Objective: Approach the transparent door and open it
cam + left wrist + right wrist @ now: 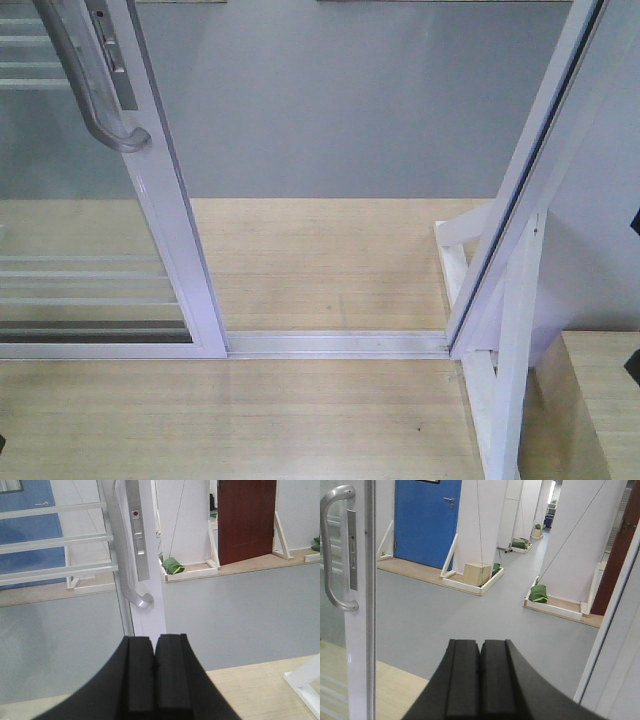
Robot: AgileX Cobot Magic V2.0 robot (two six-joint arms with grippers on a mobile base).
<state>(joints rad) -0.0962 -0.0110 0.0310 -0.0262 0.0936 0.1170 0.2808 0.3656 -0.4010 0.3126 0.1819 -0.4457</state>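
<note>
The transparent door (170, 215) stands at the left of the front view, a glass panel in a glossy white frame with thin white bars. It is slid left, and a wide gap shows between it and the frame on the right. Its curved silver handle (85, 80) is on the right stile. The handle also shows in the left wrist view (122, 555) and in the right wrist view (332, 550). My left gripper (154, 640) is shut and empty, pointing from well away toward the stile below the handle. My right gripper (480, 642) is shut and empty, facing the gap.
A white fixed frame (545, 170) with a slanted support post (510, 380) bounds the gap on the right. A metal floor track (335, 343) crosses the wooden platform (250, 420). Beyond lie grey floor, a blue door (425, 520), a dark red door (245, 520) and white panels on stands.
</note>
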